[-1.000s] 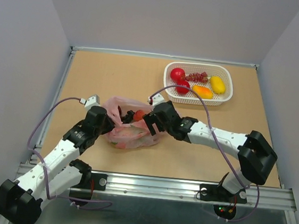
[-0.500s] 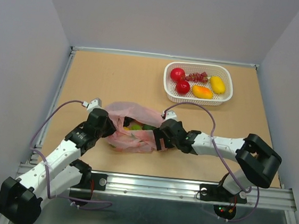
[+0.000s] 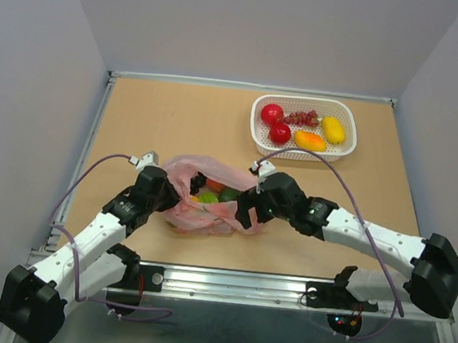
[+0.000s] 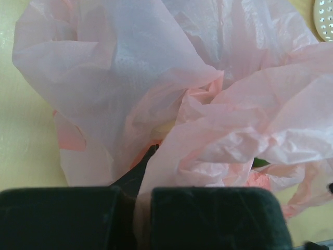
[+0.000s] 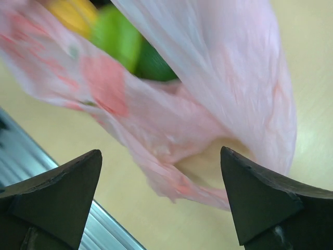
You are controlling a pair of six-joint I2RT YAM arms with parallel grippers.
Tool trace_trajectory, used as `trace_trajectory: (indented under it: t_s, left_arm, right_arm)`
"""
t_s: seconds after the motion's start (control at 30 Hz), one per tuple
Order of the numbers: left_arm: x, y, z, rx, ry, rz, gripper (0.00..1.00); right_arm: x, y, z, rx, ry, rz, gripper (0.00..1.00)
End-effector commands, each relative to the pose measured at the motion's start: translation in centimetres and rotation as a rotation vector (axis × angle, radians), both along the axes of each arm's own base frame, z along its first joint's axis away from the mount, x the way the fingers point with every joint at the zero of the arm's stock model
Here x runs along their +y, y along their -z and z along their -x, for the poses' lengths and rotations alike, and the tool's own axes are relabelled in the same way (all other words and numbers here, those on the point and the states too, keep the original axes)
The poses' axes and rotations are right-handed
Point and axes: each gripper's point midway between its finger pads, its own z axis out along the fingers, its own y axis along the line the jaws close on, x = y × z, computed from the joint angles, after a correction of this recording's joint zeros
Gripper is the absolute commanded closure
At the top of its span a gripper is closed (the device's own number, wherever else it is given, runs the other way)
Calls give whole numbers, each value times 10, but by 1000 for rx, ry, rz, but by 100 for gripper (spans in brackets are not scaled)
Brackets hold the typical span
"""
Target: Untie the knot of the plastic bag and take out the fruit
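Note:
The pink plastic bag lies crumpled at the table's near middle, its mouth gaping upward. Inside it show fruit: a green one and an orange one. My left gripper is shut on the bag's left edge; in the left wrist view the film runs down between the closed fingers of that gripper. At the bag's right near side my right gripper is open. In the right wrist view the bag's lower edge hangs between its spread fingers, with green fruit showing bare in the bag's open mouth.
A white basket stands at the back right holding two red fruits, grapes, an orange piece and a yellow one. The table's metal front rail runs close below the bag. Grey walls close in the sides and back.
My right gripper has drawn back from the bag's mouth to its right near side, the arm stretching out to the right. The bag's mouth has spread wider, baring green fruit. The left gripper keeps its grip.

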Motion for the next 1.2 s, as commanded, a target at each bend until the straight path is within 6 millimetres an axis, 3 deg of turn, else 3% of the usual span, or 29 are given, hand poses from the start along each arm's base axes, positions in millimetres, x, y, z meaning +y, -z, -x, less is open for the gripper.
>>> trace_trajectory:
  t_s: [0.0, 0.17, 0.27, 0.37, 0.47, 0.73, 0.83, 0.93, 0.97, 1.07, 1.17]
  left_arm:
    - [-4, 3, 1, -11, 15, 27, 100]
    - [-5, 0, 1, -19, 15, 37, 100]
    - [-6, -1, 1, -21, 15, 40, 100]
    - [-5, -2, 2, -22, 7, 48, 100]
    - [-3, -3, 2, -29, -3, 51, 100]
    - [-2, -5, 1, -32, -23, 61, 100]
    - [-1, -4, 1, -34, -33, 61, 100]
    - [-1, 1, 3, -23, -41, 66, 100]
    - [-1, 0, 3, -24, -43, 74, 100]
    - [0, 1, 4, -24, -61, 88, 100]
    - [3, 1, 6, -24, -86, 97, 100]
  right_arm:
    - [35, -88, -10, -139, -153, -125, 0]
    - [69, -131, -2, -159, -312, -226, 3]
    - [88, -121, -8, -145, -371, -203, 8]
    - [107, -90, -18, -111, -409, -160, 12]
    - [123, -80, -17, -96, -468, -175, 14]
    - [139, -14, -17, -4, -527, -109, 20]
    - [139, -3, -14, 13, -536, -104, 27]
    - [139, 2, -4, 40, -566, -111, 45]
    - [138, 1, 2, 47, -575, -118, 59]
    - [135, -9, 15, 40, -591, -133, 87]
    - [132, -16, 32, 49, -613, -151, 99]
